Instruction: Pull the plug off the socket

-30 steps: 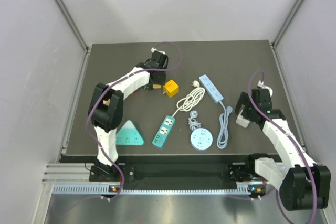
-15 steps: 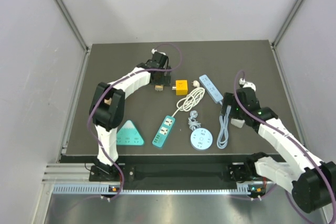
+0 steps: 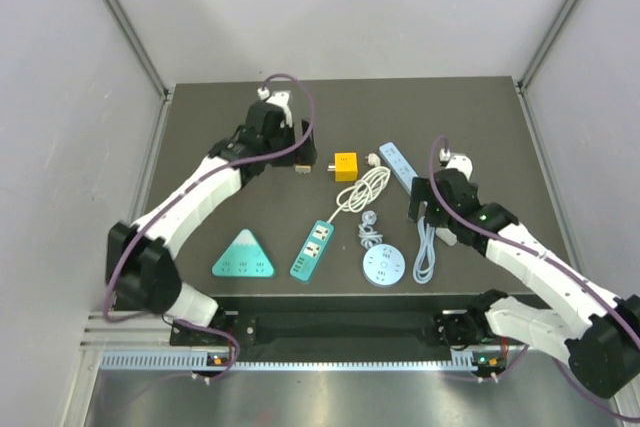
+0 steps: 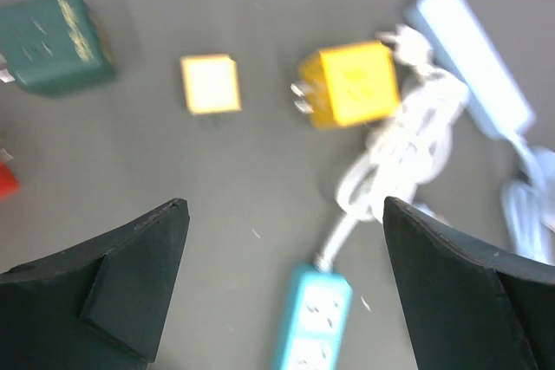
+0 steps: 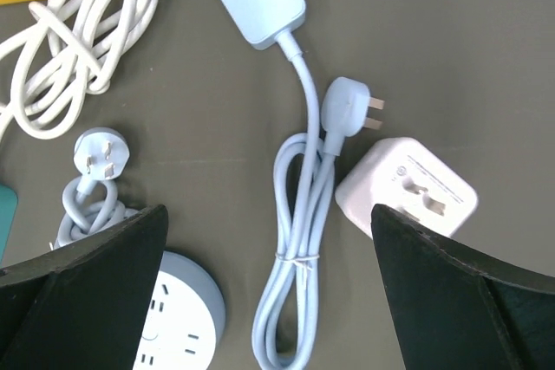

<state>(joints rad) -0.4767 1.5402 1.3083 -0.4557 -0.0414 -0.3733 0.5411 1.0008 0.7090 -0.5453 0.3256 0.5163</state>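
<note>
A yellow cube lies with its bare prongs pointing at a small cream block, and a gap of table separates the two. My left gripper hovers open above and just near of them, holding nothing. My right gripper is open over a bundled light-blue cord. That cord's plug lies loose beside a white cube adapter.
A dark green cube sits left of the cream block. Also here are a white cord coil, a blue strip, a teal strip, a round socket and a triangular socket.
My left gripper opened and drew back to the left, leaving the yellow cube shifted right, apart from the cream block. My right gripper swung left over the blue cord.
</note>
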